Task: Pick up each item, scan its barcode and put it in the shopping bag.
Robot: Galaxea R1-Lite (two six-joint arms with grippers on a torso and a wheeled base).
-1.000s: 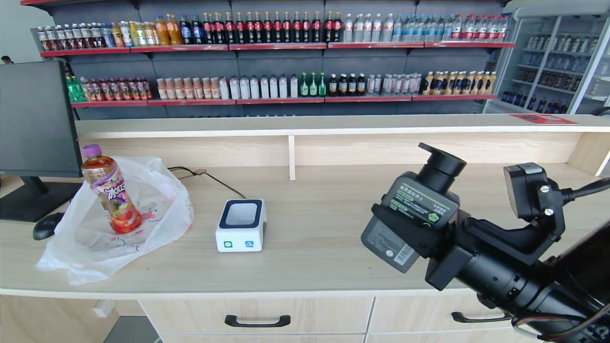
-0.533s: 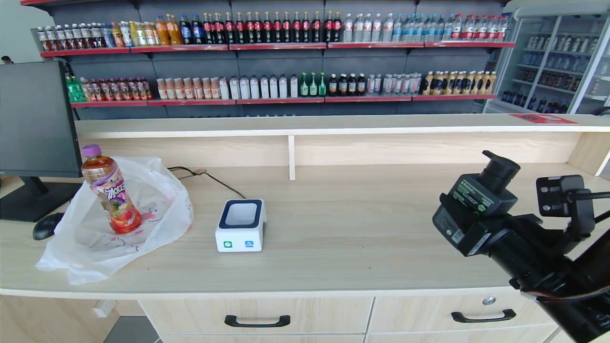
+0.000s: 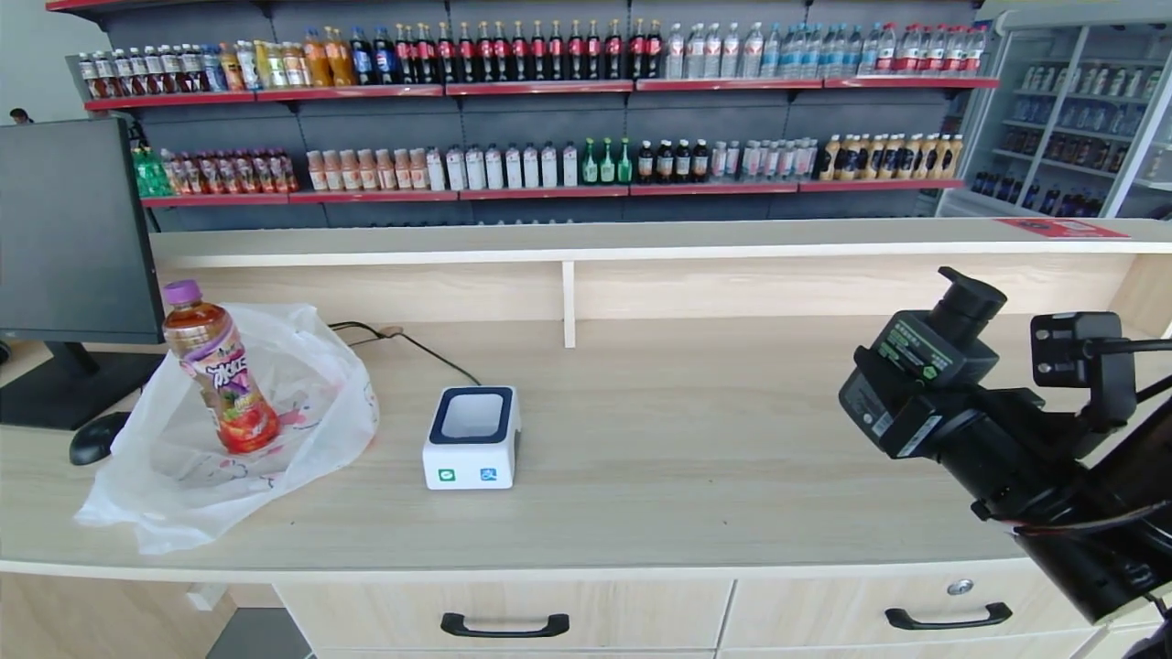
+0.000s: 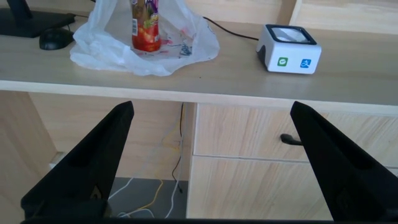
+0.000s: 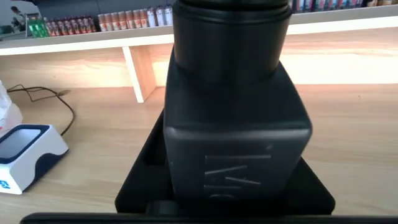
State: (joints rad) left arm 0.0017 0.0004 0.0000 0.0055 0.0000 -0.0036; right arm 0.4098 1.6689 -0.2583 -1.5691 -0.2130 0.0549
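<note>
Far left: monitor (image 3: pixel 78 229) stands on the counter (image 3: pixel 687 458), with a black mouse (image 3: pixel 96 437) just beside its base, on the near side.

Right of the mouse: white plastic shopping bag (image 3: pixel 165 485) lies open and spread on the counter. 1 tea bottle (image 3: pixel 220 380) with a purple cap stands inside it, leaning slightly to the left.

Left gripper (image 4: pixel 211 168): low, on the near side of the counter and below its top, facing the drawer fronts (image 4: pixel 249 130). Its 2 fingers (image 4: pixel 93 168) are spread wide apart with nothing between them.

Centre: white scanner (image 3: pixel 472 437) with a dark-framed window facing up, well apart from the bag. A thin black cable (image 3: pixel 403 340) runs from behind it toward the far left, ending near the bag.

Right: right gripper (image 3: pixel 943 423) hangs above the right end of the counter, clamped on a dark square bottle (image 3: pixel 920 352) with a black cap. The bottle is tilted, cap pointing up and to the far right, with a green label on its upper face and a barcode on the side facing left. It is well apart from the scanner and touches nothing on the counter.
</note>
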